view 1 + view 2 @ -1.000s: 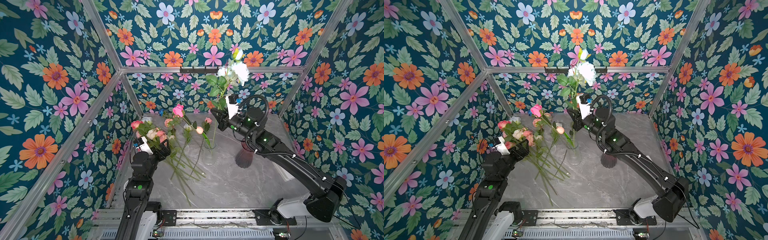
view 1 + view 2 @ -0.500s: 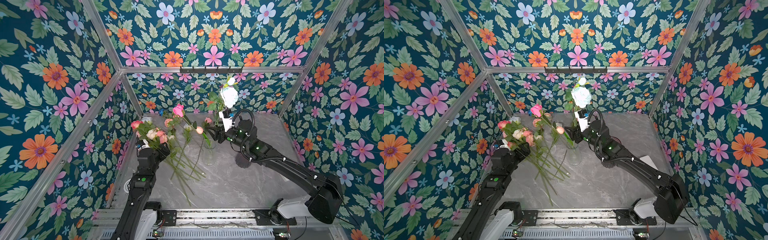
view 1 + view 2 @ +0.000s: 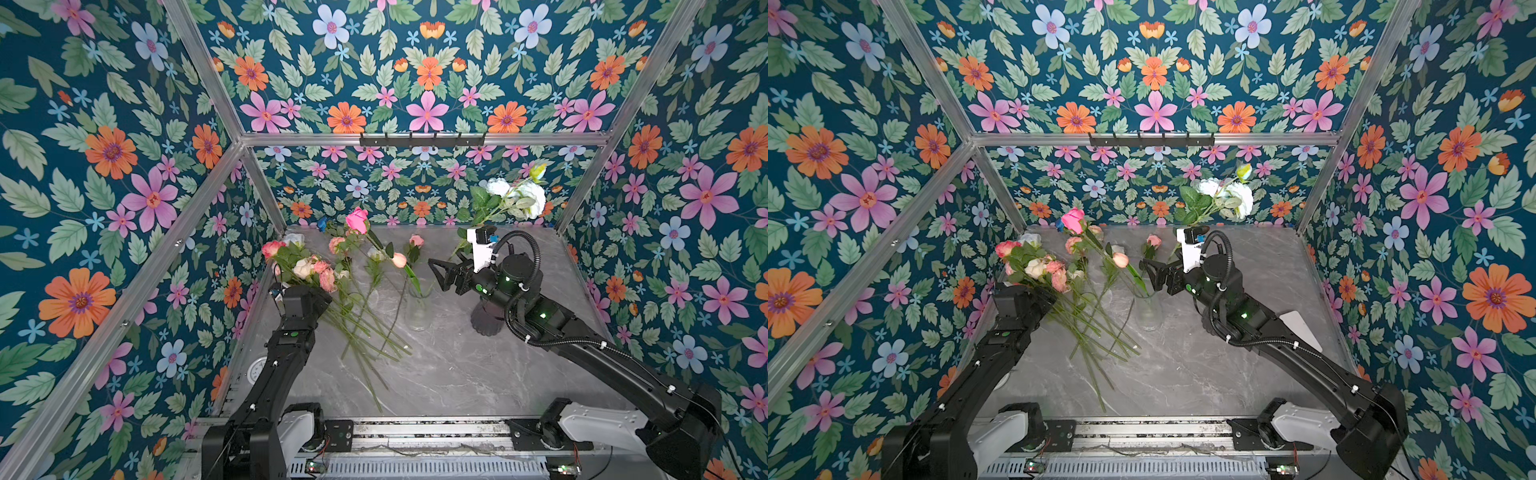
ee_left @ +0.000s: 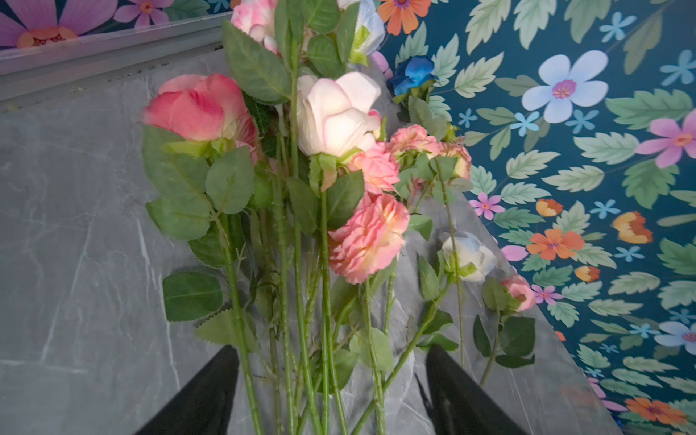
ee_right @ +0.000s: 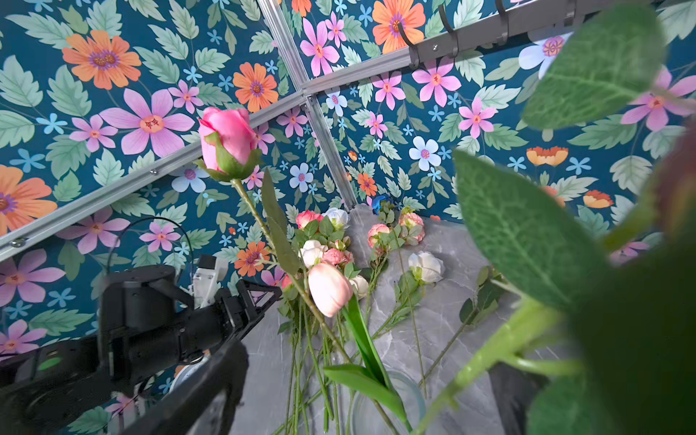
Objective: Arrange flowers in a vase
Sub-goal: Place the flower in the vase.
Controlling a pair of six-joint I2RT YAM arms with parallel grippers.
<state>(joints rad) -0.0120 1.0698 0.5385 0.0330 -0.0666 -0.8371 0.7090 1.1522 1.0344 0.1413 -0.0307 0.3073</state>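
A clear glass vase [image 3: 417, 305] [image 3: 1148, 311] stands mid-table, holding a pink rose [image 3: 357, 220] and a peach tulip [image 3: 399, 259]. A white flower spray [image 3: 515, 195] [image 3: 1225, 195] leans to the right above it, and its stem [image 5: 486, 350] runs down toward the vase [image 5: 410, 391] between the open fingers of my right gripper [image 3: 438, 274] [image 5: 361, 399]. The other flowers [image 3: 316, 270] lie heaped at the left, with a blue flower [image 4: 412, 73] at the far corner. My left gripper [image 4: 331, 376] is open, and several stems [image 4: 301, 339] pass between its fingers [image 4: 211, 391].
A dark ribbed vessel [image 3: 488, 320] stands behind the right arm. A white card [image 3: 1302, 328] lies near the right wall. A round white dial [image 3: 257, 370] sits by the left arm. A hook rail [image 3: 422, 139] hangs on the back wall. Long stems [image 3: 365, 345] fan out toward the front.
My right gripper came down to the vase with the white spray and opened; the spray now tips rightward. My left gripper moved down over the heap's stems and its fingers have narrowed.
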